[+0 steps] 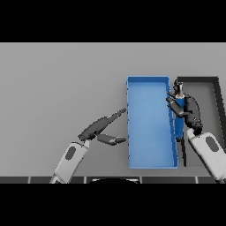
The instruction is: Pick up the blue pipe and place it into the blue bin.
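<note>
I see the right robot hand (189,110) curled around the blue pipe (179,123), held at the blue bin (150,121)'s right wall. Left robot hand (103,126) spread wide, resting left of bin.

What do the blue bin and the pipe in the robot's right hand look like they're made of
Blue bin: likely matte plastic, with flat uniform colour, thin walls and no shine. Blue pipe: probably plastic too, with the same flat blue; partly hidden behind the right hand, so uncertain.

Plain grey surface (62,79), carrying a long blue bin (150,123) right of centre and, just beside it, a black-rimmed tray (207,80) at the right edge.
</note>
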Action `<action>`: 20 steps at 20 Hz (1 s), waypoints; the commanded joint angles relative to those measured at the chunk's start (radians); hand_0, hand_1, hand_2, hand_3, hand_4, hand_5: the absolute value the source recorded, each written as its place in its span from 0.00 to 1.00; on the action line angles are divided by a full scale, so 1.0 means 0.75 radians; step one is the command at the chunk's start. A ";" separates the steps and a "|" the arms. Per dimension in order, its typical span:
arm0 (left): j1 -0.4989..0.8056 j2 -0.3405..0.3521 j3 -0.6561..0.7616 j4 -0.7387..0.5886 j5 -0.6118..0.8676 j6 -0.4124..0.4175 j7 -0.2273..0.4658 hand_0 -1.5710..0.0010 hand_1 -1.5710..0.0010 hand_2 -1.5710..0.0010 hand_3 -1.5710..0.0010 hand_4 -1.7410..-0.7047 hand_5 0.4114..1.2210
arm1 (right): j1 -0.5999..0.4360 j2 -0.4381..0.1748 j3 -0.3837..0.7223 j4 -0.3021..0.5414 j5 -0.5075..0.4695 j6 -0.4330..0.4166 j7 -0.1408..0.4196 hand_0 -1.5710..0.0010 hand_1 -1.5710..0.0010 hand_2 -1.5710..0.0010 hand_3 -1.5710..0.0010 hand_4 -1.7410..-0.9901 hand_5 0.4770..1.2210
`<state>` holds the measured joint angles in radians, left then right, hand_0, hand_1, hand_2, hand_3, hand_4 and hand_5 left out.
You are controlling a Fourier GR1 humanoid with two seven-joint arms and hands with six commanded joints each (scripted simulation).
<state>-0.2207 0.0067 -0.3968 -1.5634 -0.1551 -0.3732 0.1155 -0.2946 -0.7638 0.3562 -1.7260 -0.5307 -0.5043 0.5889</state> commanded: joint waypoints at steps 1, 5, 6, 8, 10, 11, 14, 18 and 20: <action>-0.009 -0.013 -0.009 -0.002 -0.006 0.005 0.008 1.00 1.00 1.00 1.00 0.83 0.01 | -0.015 -0.009 0.033 0.016 -0.001 -0.017 0.007 0.07 0.15 0.15 0.50 0.08 1.00; -0.013 -0.004 -0.003 0.004 -0.004 0.002 -0.006 1.00 1.00 1.00 1.00 0.83 0.02 | -0.118 -0.144 0.218 0.104 -0.131 -0.028 0.006 0.62 0.65 0.65 0.79 0.54 1.00; 0.008 0.000 -0.008 -0.008 0.000 -0.002 -0.017 1.00 1.00 1.00 1.00 0.83 0.02 | -0.153 -0.193 0.308 0.130 -0.200 -0.028 0.025 0.69 0.72 0.72 0.84 0.62 0.95; 0.011 -0.002 -0.008 -0.009 0.004 -0.002 -0.011 1.00 1.00 1.00 1.00 0.83 0.02 | -0.242 -0.307 0.506 0.165 -0.331 -0.015 0.028 0.80 0.82 0.82 0.89 0.75 0.82; 0.017 -0.001 -0.008 -0.028 0.007 0.002 0.000 1.00 1.00 1.00 1.00 0.83 0.02 | -0.313 -0.347 0.625 0.176 -0.369 0.029 0.028 0.87 0.89 0.89 0.93 0.84 0.67; 0.030 -0.002 -0.016 -0.039 0.004 0.004 0.002 1.00 1.00 1.00 1.00 0.83 0.02 | -0.351 -0.367 0.681 0.187 -0.398 0.038 0.028 0.90 0.91 0.91 0.95 0.88 0.61; 0.026 0.002 -0.017 -0.023 -0.010 0.007 -0.001 1.00 1.00 1.00 1.00 0.83 0.02 | -0.444 -0.386 0.812 0.203 -0.434 0.040 0.028 0.95 0.95 0.95 0.97 0.90 0.50; 0.023 -0.003 -0.017 -0.031 0.002 -0.001 0.006 1.00 1.00 1.00 1.00 0.82 0.02 | -0.509 -0.412 0.907 0.220 -0.440 0.043 0.028 0.98 0.98 0.98 0.99 0.94 0.35; 0.009 -0.015 -0.018 -0.020 -0.006 0.009 0.014 1.00 1.00 1.00 1.00 0.82 0.02 | -0.513 -0.415 0.911 0.239 -0.444 0.049 0.024 0.99 0.99 0.99 0.99 0.94 0.29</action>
<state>-0.2141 -0.0051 -0.4106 -1.5787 -0.1594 -0.3664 0.1264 -0.6789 -1.0750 1.0396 -1.5468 -0.8639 -0.4679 0.6073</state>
